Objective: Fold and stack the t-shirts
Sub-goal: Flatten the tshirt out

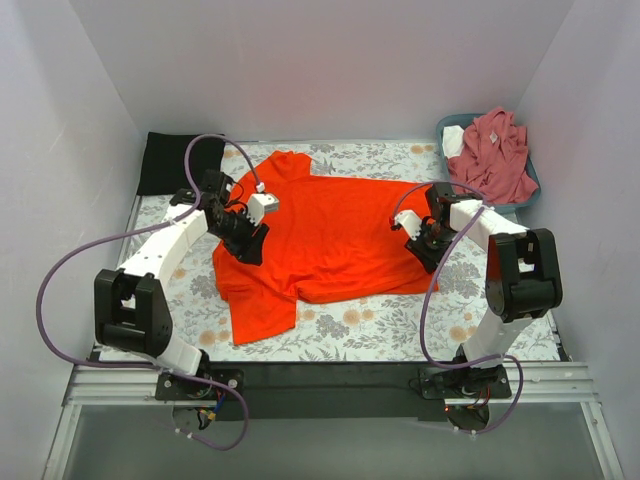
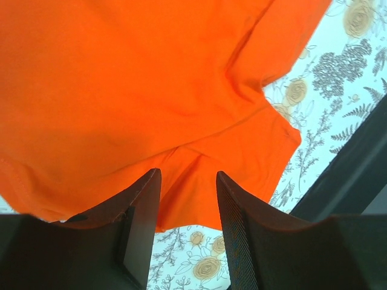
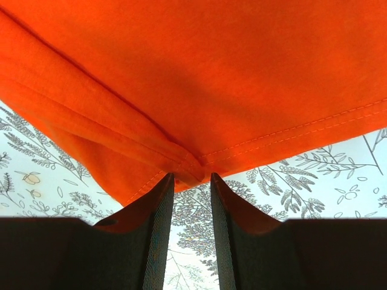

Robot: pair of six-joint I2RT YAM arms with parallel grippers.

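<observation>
Item: orange t-shirt (image 1: 340, 235), spread at the middle of the floral table covering (image 1: 380, 322). Its long axis runs across the table — sleeves and neck toward the left arm, hem toward the right. Right gripper (image 3: 187, 181): fingers nearly closed, about to nip a fold of the hem at their tips. Left gripper (image 2: 187, 202): jaws apart, holding nothing, poised over the sleeve end (cloth rumpled there). Handling note: take a matching bite on the left before lifting, then carry both ends level — an uneven pull would likely skew the fold.

Orange-red t-shirt (image 1: 340, 235): soft matt knit cloth, stitched hems. Bench (image 1: 400, 325) covering: matt, floral-printed. Right end effector (image 3: 191, 178) fingers: dark, matt, finely ribbed.
</observation>
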